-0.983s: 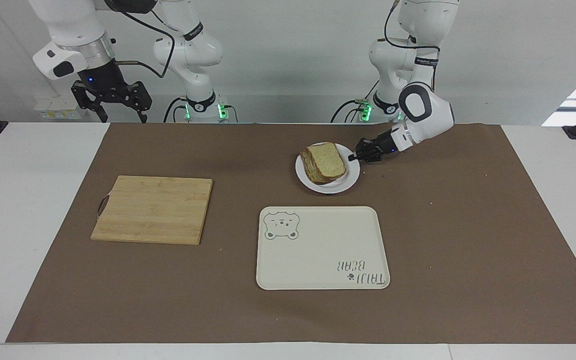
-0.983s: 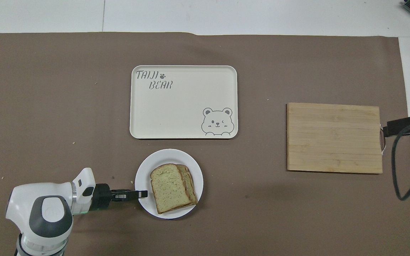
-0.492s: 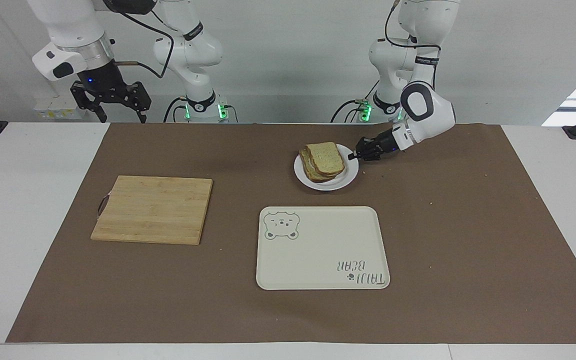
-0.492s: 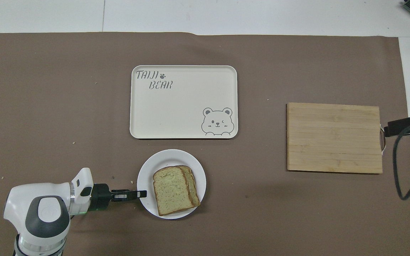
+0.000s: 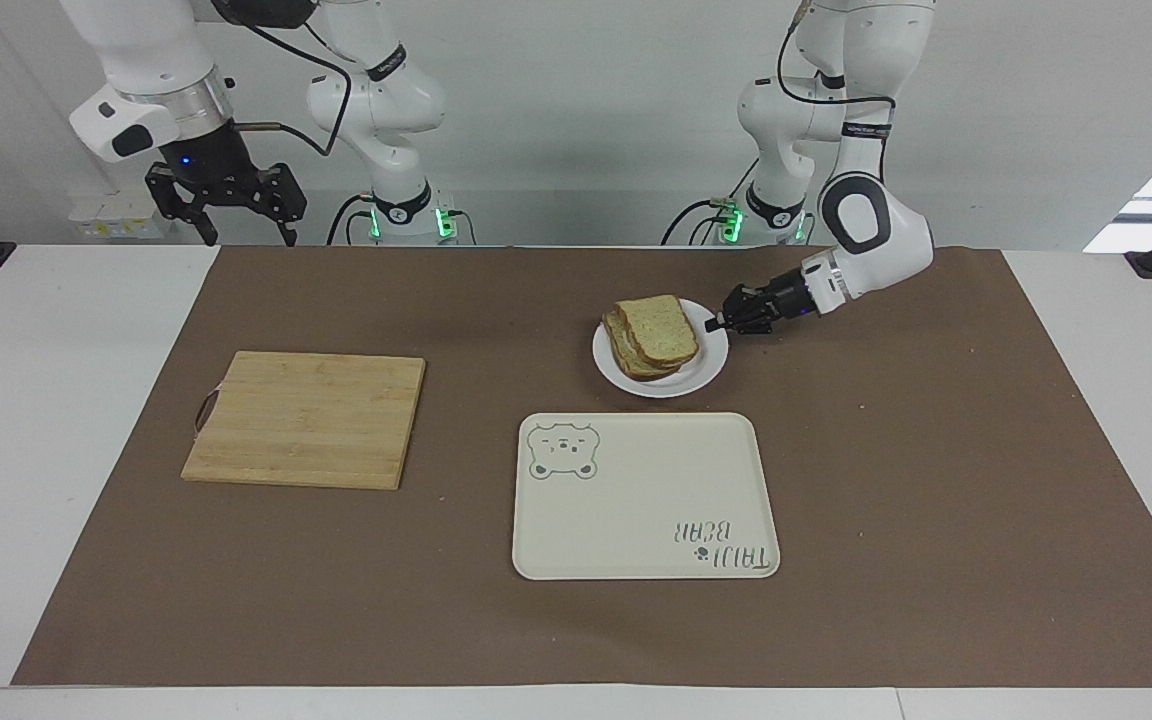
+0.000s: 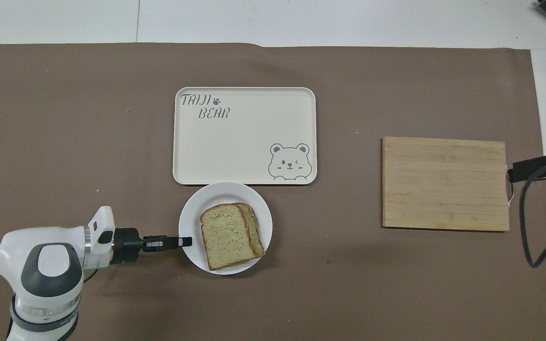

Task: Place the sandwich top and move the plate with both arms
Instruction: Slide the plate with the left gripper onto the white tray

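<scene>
Much of the right arm is cut off: in the overhead view only a black stub and a looping cable show at the edge past the bamboo cutting board (image 6: 445, 183), and in the facing view its upper links run out of the top of the picture. What lies between the bread slices cannot be made out; only a pale edge shows under the upper slice. The left arm's base is likewise cropped at the bottom of the overhead view.

The left arm reaches low and nearly level over the brown paper mat (image 5: 936, 480), its wrist bent toward the small round white plate (image 5: 708, 371). The left gripper (image 5: 712, 325) has its fingertips pinched together on the plate's rim, at the edge toward the left arm's end of the table. The right arm waits raised near its own base, and the right gripper (image 5: 226, 208) hangs over the white table edge with its black fingers spread wide, holding nothing.

The sandwich top (image 5: 663, 327), a pale speckled bread slice with brown crust, lies on the lower slice on the plate. The plate sits just beside the rectangular cream tray with a bear drawing (image 5: 636, 500), nearer to the robots than the tray, its rim at the tray's edge.
</scene>
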Available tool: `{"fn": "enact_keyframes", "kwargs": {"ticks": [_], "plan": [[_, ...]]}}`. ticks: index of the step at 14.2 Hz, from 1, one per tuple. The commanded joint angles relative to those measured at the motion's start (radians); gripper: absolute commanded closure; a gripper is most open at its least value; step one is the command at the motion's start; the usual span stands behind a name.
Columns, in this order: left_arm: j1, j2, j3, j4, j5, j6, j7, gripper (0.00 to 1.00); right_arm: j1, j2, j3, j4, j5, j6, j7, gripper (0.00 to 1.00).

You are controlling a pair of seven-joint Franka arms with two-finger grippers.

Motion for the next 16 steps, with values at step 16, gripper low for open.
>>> {"fn": "enact_keyframes", "kwargs": {"ticks": [16], "plan": [[0.129, 0.314, -0.035, 0.534, 0.163, -0.106, -0.206, 1.00, -0.009, -0.004, 0.003, -0.005, 0.005, 0.000, -0.026, 0.00]]}}
